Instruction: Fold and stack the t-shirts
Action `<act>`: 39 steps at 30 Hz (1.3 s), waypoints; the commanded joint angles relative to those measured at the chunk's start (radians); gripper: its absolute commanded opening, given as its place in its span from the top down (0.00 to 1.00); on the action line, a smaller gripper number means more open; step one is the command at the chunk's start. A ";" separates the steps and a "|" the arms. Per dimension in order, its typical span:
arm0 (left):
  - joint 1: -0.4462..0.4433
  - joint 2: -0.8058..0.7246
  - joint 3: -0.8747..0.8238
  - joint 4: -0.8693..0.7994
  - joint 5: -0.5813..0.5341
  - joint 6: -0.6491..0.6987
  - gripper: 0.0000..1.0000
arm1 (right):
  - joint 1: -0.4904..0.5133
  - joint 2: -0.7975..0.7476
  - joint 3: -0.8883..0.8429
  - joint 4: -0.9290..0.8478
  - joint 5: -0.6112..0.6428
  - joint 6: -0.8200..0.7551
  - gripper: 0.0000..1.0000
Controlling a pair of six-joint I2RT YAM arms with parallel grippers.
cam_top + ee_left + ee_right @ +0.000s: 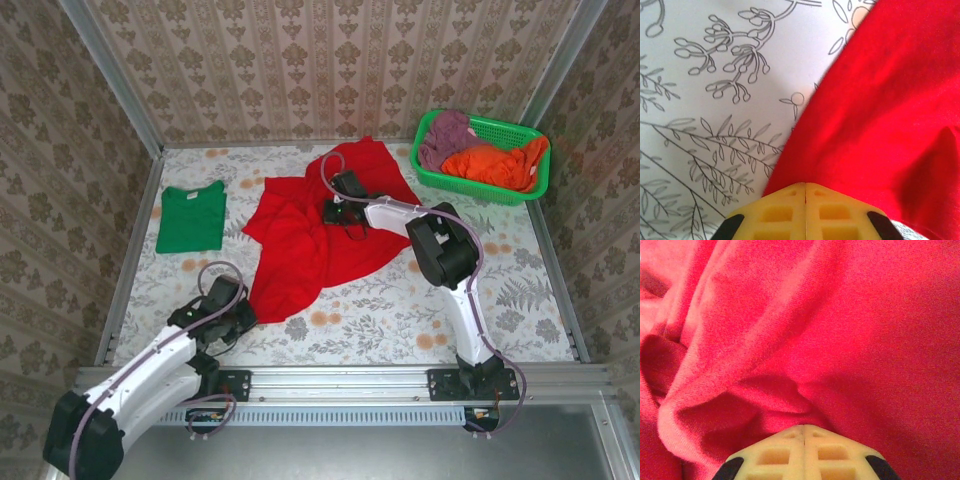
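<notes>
The left gripper point(805, 186) and right gripper point(804, 427) each pinch the red t-shirt point(300, 240), crumpled left of the basket point(480, 187); the green t-shirt point(190, 220) lies further left. A thin pinch could slip and drop the cloth

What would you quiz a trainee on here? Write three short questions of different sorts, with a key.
1. True or false: the emerald green cloth t-shirt lies folded, apart from the bright red cloth t-shirt.
2. The right gripper is shut on: A) green t-shirt, B) red t-shirt, C) nothing?
3. In which corner of the table stands the green plastic mesh basket?
Key: 1 true; 2 B; 3 far right.
</notes>
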 commanded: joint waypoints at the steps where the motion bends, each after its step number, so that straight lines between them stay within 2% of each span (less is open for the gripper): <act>1: 0.000 -0.020 0.066 -0.064 -0.002 0.021 0.79 | -0.002 -0.004 0.014 0.004 -0.078 0.000 0.86; 3: 0.028 0.025 0.142 -0.070 -0.015 0.110 0.66 | -0.003 -0.046 -0.014 0.046 -0.131 -0.010 0.76; 5: 0.100 0.110 0.220 -0.065 -0.002 0.233 0.53 | -0.003 -0.108 -0.067 0.100 -0.156 -0.022 0.61; 7: 0.177 0.190 0.280 -0.031 0.017 0.366 0.46 | -0.004 -0.170 -0.126 0.138 -0.157 -0.041 0.49; 9: 0.221 0.267 0.335 0.024 0.025 0.505 0.40 | -0.004 -0.233 -0.184 0.164 -0.147 -0.061 0.41; 12: 0.272 0.409 0.429 0.077 0.044 0.684 0.36 | -0.011 -0.324 -0.272 0.186 -0.134 -0.091 0.37; 17: 0.298 0.645 0.581 0.108 0.070 0.903 0.39 | -0.035 -0.458 -0.392 0.172 -0.103 -0.113 0.34; 21: 0.290 0.796 0.685 0.092 0.086 0.944 0.46 | -0.062 -0.540 -0.478 0.151 -0.067 -0.125 0.33; 25: 0.248 0.884 0.740 0.054 0.072 0.955 0.49 | -0.094 -0.593 -0.542 0.139 -0.046 -0.125 0.33; 32: 0.178 0.961 0.743 0.001 0.006 0.916 0.52 | -0.125 -0.624 -0.579 0.138 -0.031 -0.124 0.33; 39: 0.168 0.999 0.716 -0.017 -0.021 0.865 0.53 | -0.144 -0.618 -0.579 0.144 -0.021 -0.104 0.33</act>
